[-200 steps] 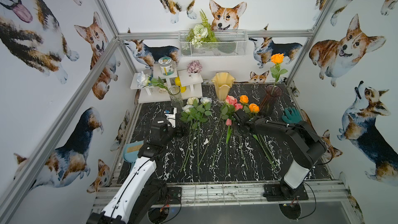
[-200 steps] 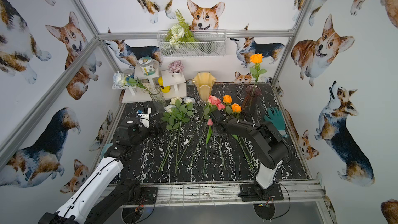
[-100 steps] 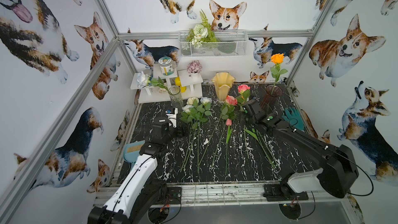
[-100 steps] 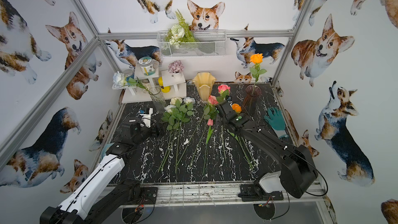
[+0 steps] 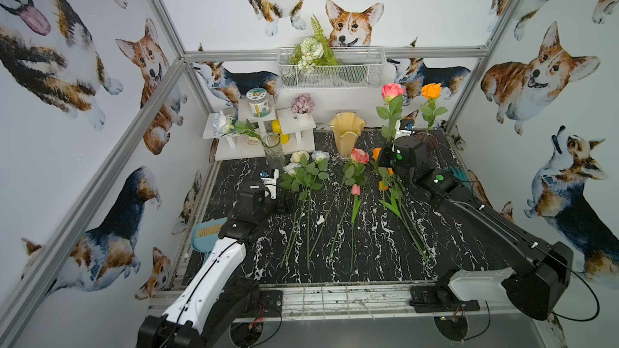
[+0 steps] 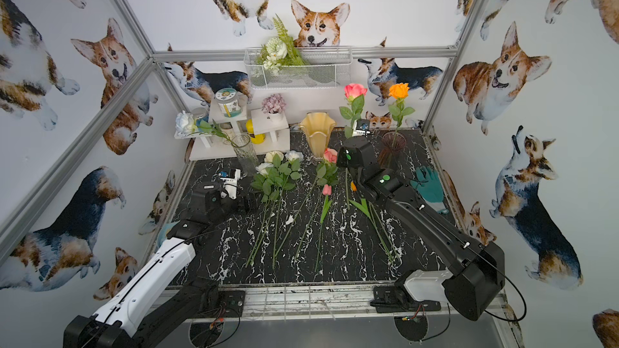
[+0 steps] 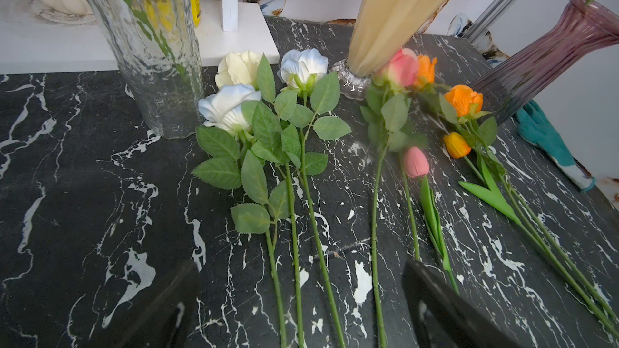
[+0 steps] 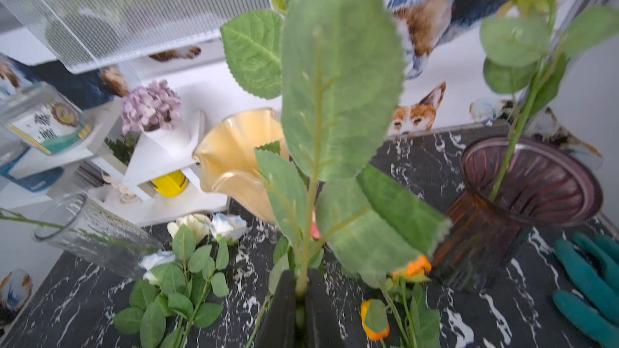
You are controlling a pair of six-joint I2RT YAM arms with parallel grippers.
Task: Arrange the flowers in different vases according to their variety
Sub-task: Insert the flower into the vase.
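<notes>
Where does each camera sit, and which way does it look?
Top views: high over the near edge, looking down on the table; both arms show.
Left wrist: low, facing the white roses and cream vase; open left gripper shows.
Right wrist: raised, facing the back wall; right gripper shut on the pink rose.
Shared: every view shows the cream vase.
</notes>
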